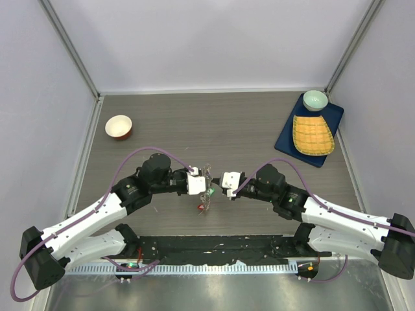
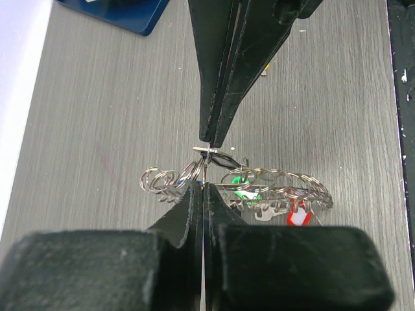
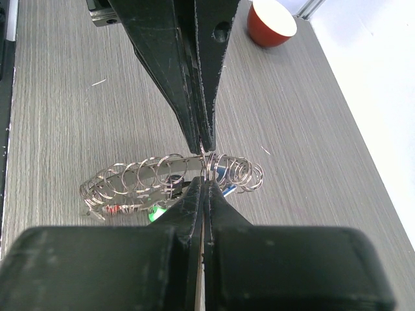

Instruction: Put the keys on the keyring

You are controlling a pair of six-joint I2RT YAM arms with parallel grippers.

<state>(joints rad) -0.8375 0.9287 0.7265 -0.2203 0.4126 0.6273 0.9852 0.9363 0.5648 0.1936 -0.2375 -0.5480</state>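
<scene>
The keyring (image 1: 206, 189) hangs well above the table between both arms, a thin grey band fringed with small silver rings (image 2: 279, 181) (image 3: 139, 175). Keys with green (image 2: 243, 190) and red (image 2: 297, 215) tags dangle under it. My left gripper (image 1: 202, 182) (image 2: 204, 185) is shut on the keyring's band. My right gripper (image 1: 217, 184) (image 3: 207, 181) faces it tip to tip and is shut on a small split ring standing at the band's end. In each wrist view the other gripper's black fingers (image 2: 217, 97) (image 3: 194, 84) come down from the top.
A red bowl (image 1: 118, 126) (image 3: 271, 23) sits at the far left. At the far right a blue tray (image 1: 285, 137) (image 2: 123, 13) carries a yellow woven dish (image 1: 312, 134) and a pale green bowl (image 1: 315, 99). A black strip (image 1: 214, 246) runs along the near edge.
</scene>
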